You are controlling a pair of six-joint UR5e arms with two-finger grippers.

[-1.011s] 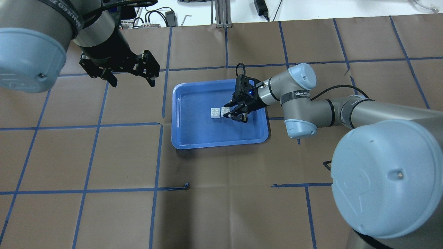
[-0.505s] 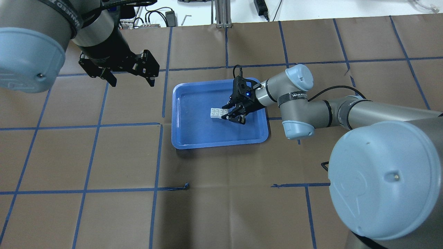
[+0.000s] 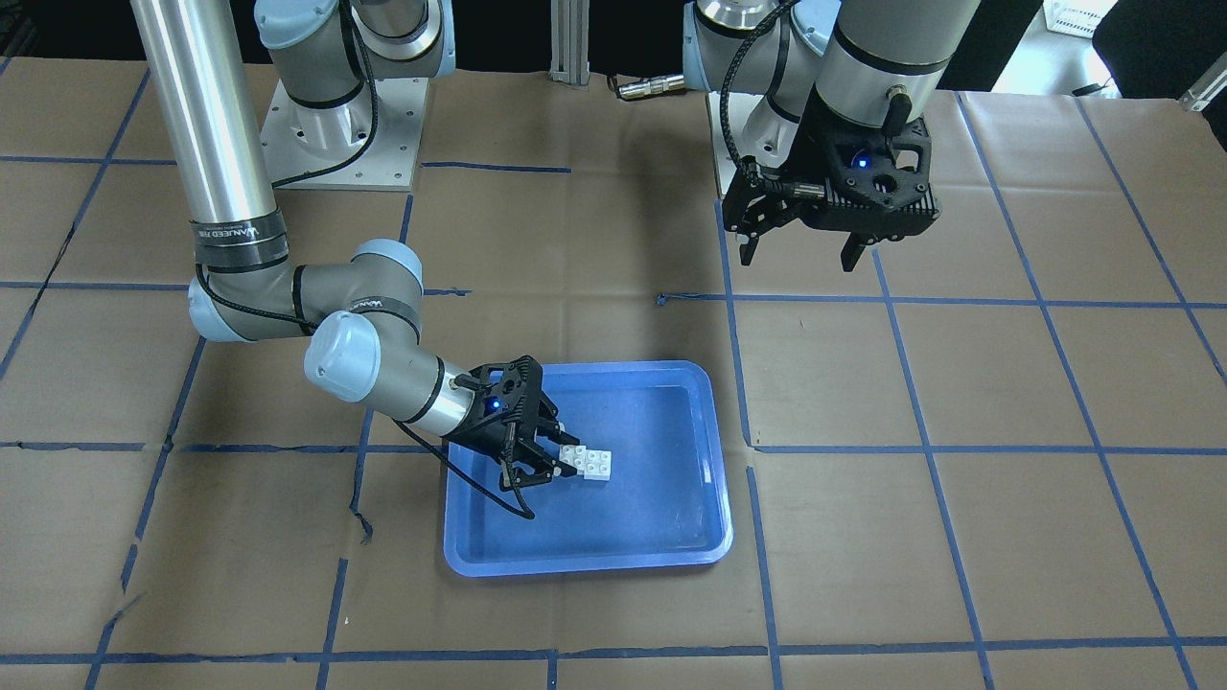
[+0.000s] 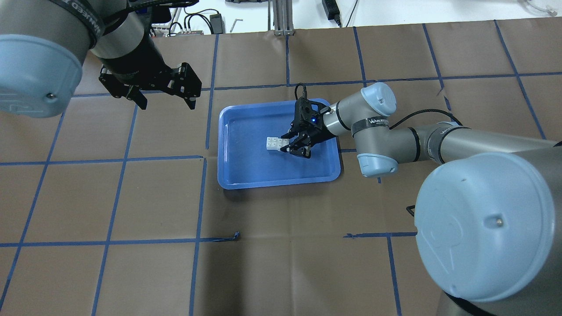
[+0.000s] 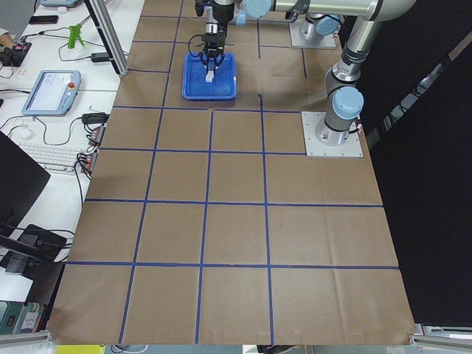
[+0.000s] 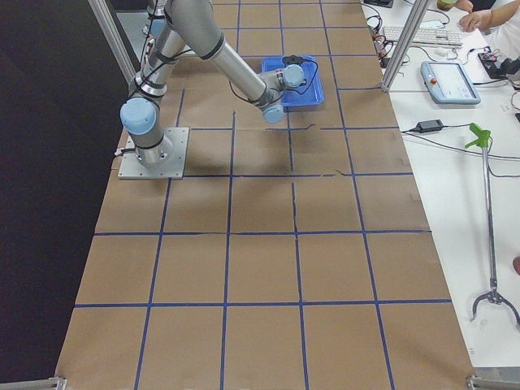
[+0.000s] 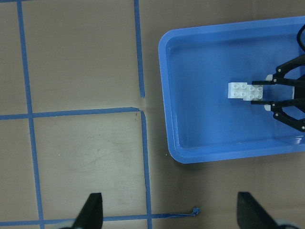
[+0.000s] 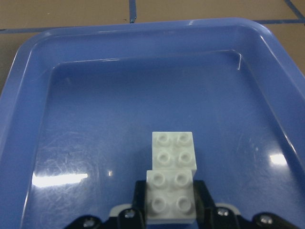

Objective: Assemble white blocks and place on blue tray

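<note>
The blue tray (image 4: pixel 228 182) lies mid-table. Two white blocks sit in it, touching side by side. My right gripper (image 4: pixel 287 145) reaches in from the tray's right side and is shut on the nearer white block (image 8: pixel 170 198). That block butts against the free white block (image 8: pixel 174 150), which lies just ahead of it on the tray floor. Both blocks show in the front view (image 3: pixel 587 461) and in the left wrist view (image 7: pixel 245 90). My left gripper (image 4: pixel 166 104) hangs open and empty above the table, to the left of the tray.
Brown paper with blue tape lines (image 4: pixel 199 197) covers the table. Cables and gear (image 4: pixel 215 19) lie beyond the far edge. The tray's rim (image 8: pixel 19 95) rises around the blocks. A torn bit of tape (image 4: pixel 236 236) lies in front of the tray.
My right gripper has slid left with its block until it meets the other block. The left arm has hardly moved.
</note>
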